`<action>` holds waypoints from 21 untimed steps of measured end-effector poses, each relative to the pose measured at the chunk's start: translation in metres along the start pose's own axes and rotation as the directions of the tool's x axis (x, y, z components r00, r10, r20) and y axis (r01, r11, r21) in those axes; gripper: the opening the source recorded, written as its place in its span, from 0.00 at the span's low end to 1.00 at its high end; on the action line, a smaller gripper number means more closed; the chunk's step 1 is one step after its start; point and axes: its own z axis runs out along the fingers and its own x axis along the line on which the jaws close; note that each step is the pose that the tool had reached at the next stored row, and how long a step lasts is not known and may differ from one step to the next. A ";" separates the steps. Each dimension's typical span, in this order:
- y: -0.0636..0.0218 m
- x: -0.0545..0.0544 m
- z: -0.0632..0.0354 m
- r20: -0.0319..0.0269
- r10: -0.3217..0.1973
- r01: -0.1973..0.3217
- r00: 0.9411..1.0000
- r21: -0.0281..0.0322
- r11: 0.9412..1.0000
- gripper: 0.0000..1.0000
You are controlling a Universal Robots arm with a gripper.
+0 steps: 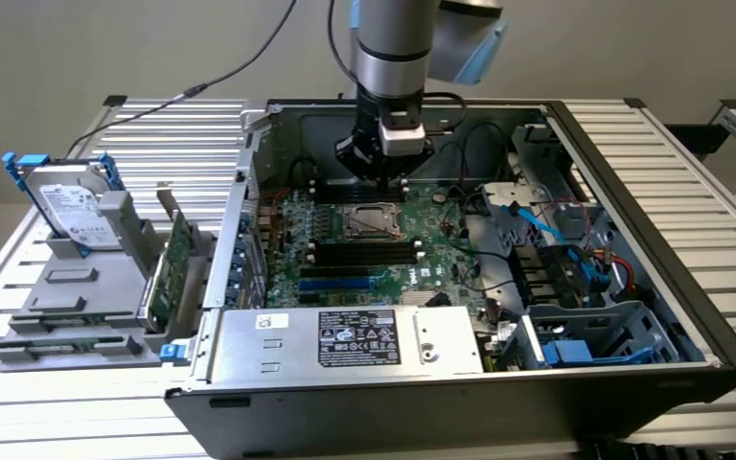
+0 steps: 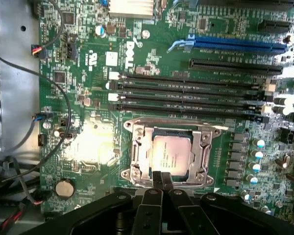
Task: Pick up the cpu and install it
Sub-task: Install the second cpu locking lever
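The cpu point(image 2: 171, 154), a small square chip with a dull silver top, lies flat inside the metal socket frame point(image 2: 137, 156) on the green motherboard point(image 2: 88, 98). In the exterior view the cpu point(image 1: 371, 221) sits in the middle of the open computer case point(image 1: 675, 240). My gripper point(image 2: 161, 179) is shut, its two black fingers pressed together with nothing between them. The tips hover right at the cpu's near edge, over the socket frame. Seen from the exterior view, the gripper point(image 1: 379, 188) hangs straight down just behind the socket.
Black memory slots point(image 2: 186, 93) run beside the socket. A coin battery point(image 2: 64, 187) and thin black cables point(image 2: 63, 112) lie nearby. Outside the case, at the exterior view's left, a grey rack point(image 1: 74, 307) holds a hard drive point(image 1: 72, 206) and a green card point(image 1: 173, 264). The power supply point(image 1: 356, 340) fills the case's front left part.
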 end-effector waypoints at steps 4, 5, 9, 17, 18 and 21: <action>0.0133 -0.001 -0.0028 0.001 0.000 0.000 1.000 -0.002 1.000 0.11; 0.0165 -0.001 -0.0032 0.001 0.000 0.000 1.000 -0.003 1.000 0.11; 0.0284 -0.002 -0.0044 0.002 0.000 0.000 1.000 -0.011 1.000 0.11; 0.0379 -0.009 -0.0052 0.004 0.000 0.000 1.000 -0.042 0.999 0.11; 0.0381 -0.011 -0.0052 0.004 0.000 0.000 1.000 -0.045 0.999 0.11; 0.0388 -0.015 -0.0052 0.005 0.000 0.000 1.000 -0.052 0.999 0.11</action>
